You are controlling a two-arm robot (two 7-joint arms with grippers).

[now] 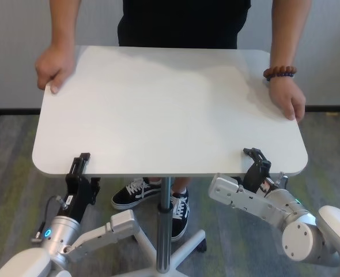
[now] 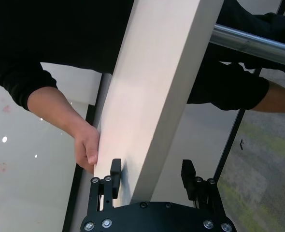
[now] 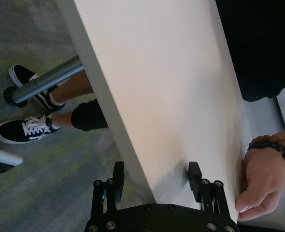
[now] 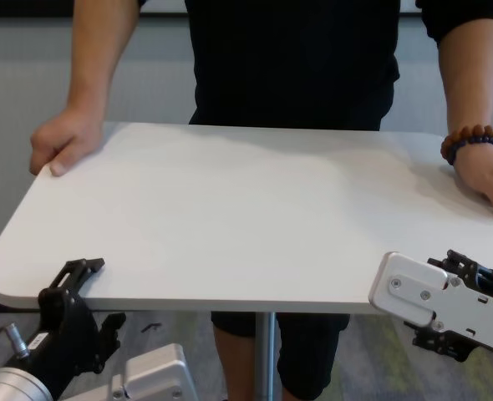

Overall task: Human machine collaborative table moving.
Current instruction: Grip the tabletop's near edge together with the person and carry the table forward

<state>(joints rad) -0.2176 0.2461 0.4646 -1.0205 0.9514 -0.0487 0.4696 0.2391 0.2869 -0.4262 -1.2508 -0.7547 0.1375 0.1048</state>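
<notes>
Here, one table (image 1: 170, 104), white, smooth and rectangular with rounded corners, stands on a single slim metal pole (image 1: 165, 222) between me and one human (image 1: 184, 20) in a black top. Going left to right: my left gripper (image 1: 81, 161), black pincer jaws spread wider than the board, straddles the near edge by the left corner, one finger above and one below. The person's two bare hands grip the far corners, one hand (image 1: 55, 66) on the left, the other hand (image 1: 288, 99) on the right wearing one brown bead bracelet (image 1: 279, 73). My right gripper (image 1: 257, 158) likewise brackets the near edge by the right corner, jaws wide around the thin slab. Two black-and-white sneakers (image 1: 153, 202) show underneath
</notes>
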